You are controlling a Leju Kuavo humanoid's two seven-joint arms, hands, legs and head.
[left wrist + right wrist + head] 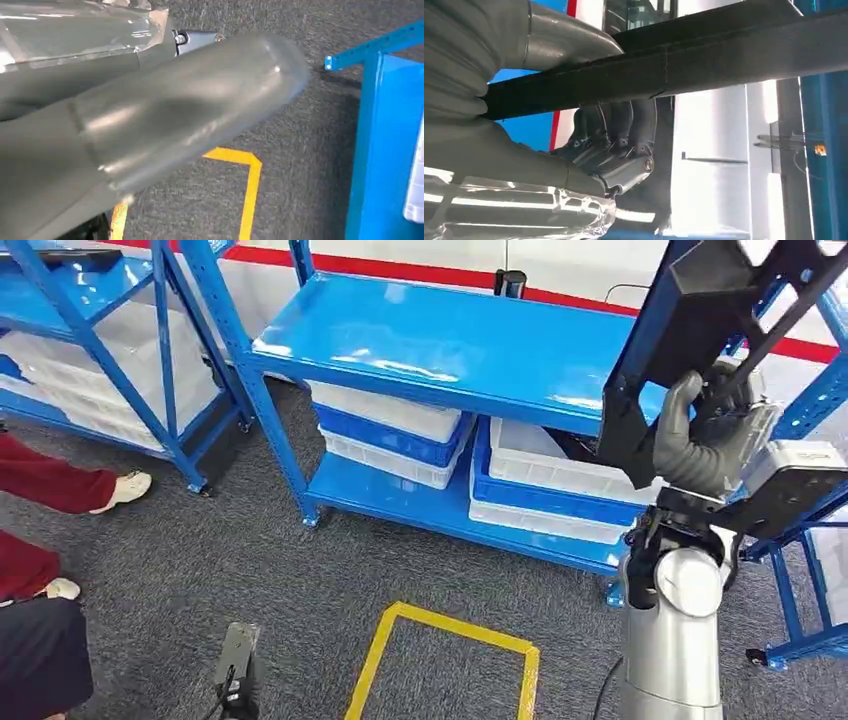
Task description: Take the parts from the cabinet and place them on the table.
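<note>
The long black flat part [700, 320] is in the upper right of the head frame, tilted, above the right end of the blue metal shelf unit [440, 340]. The right hand [705, 430] holds it: the grey thumb and dark fingers [624, 120] are clamped around the black bar. White and blue plastic bins [400, 435] stand on the lower shelf, in the middle of the frame. A yellow tape square [440, 660] lies on the grey carpet [250, 560] at the bottom centre. The left hand [150, 115] is blurred and very close in its wrist view; I cannot tell how its fingers stand.
</note>
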